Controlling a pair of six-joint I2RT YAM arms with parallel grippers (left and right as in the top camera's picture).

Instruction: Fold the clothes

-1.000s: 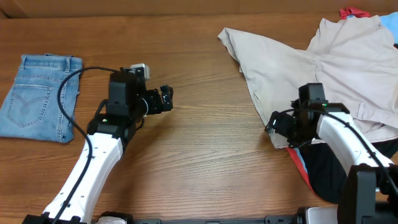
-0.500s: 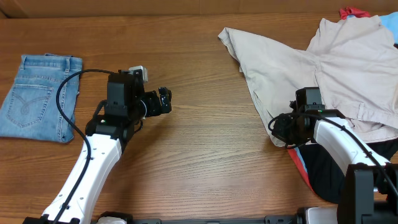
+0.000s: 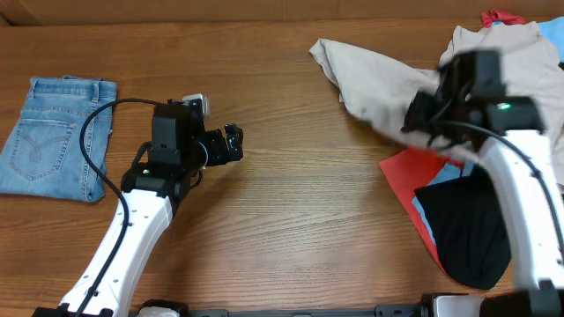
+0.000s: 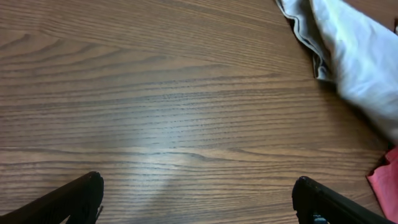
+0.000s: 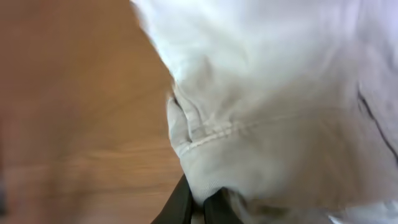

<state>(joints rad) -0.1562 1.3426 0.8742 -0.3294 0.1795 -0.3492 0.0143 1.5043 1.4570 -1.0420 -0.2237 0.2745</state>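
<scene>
The beige khaki shorts (image 3: pixel 388 75) lie crumpled at the table's far right, with their near edge lifted off the wood. My right gripper (image 3: pixel 418 116), blurred in the overhead view, is raised above the table and shut on that edge. In the right wrist view the gripper (image 5: pixel 202 209) pinches a stitched fold of the pale cloth (image 5: pixel 280 112). My left gripper (image 3: pixel 233 141) hovers open over bare wood at mid-table. Its dark fingertips (image 4: pixel 78 198) stand wide apart with nothing between them. A corner of the beige shorts (image 4: pixel 354 50) shows at the upper right of the left wrist view.
Folded denim shorts (image 3: pixel 57 136) lie flat at the far left. Under the lifted beige cloth lie a red garment (image 3: pixel 412 172), a light-blue one (image 3: pixel 426 211) and a black one (image 3: pixel 471 233) near the front right edge. More red cloth (image 3: pixel 502 16) peeks out at the back right.
My right gripper closed on the near edge of the beige shorts and lifted it up and back, uncovering the red and black garments. The left arm has barely moved.
</scene>
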